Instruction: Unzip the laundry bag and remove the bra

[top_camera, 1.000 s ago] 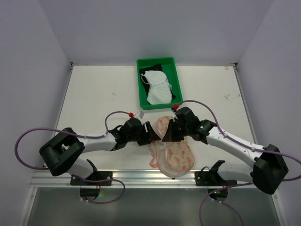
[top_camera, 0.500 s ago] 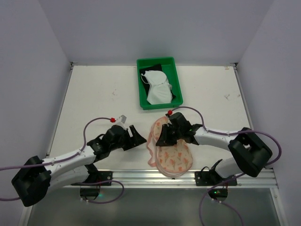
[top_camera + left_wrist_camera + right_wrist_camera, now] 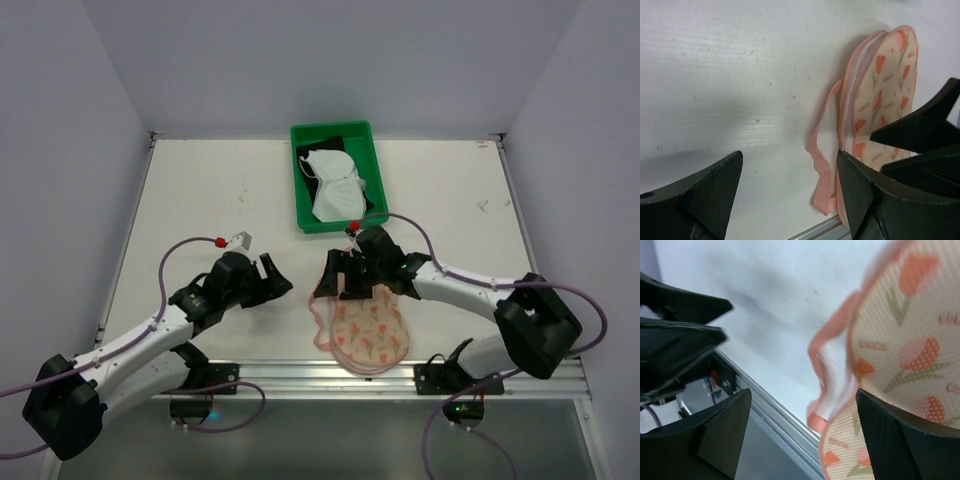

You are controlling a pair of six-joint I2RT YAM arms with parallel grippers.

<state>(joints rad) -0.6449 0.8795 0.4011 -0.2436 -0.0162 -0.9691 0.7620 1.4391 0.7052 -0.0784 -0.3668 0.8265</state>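
Note:
The laundry bag [image 3: 368, 328] lies flat near the table's front edge, pink-edged with an orange floral print, its edge gaping along the left side. A pink loop [image 3: 822, 155] trails from it. My right gripper [image 3: 338, 276] hovers open over the bag's upper end, holding nothing; the bag's rim [image 3: 832, 390] shows between its fingers. My left gripper [image 3: 279, 278] stands open to the left of the bag [image 3: 880, 90], apart from it, with bare table between its fingers [image 3: 705, 195]. A white bra [image 3: 335, 190] lies in the green tray [image 3: 305, 215].
The green tray stands at the back centre, with a dark item under the white bra. The metal rail [image 3: 300, 375] runs along the table's front edge just below the bag. Purple cables [image 3: 190, 250] arc over both arms.
My right gripper has opened and let go of the bag, whose upper lobe now lies flatter. My left arm has drawn back to the left, away from the bag, opening wider.

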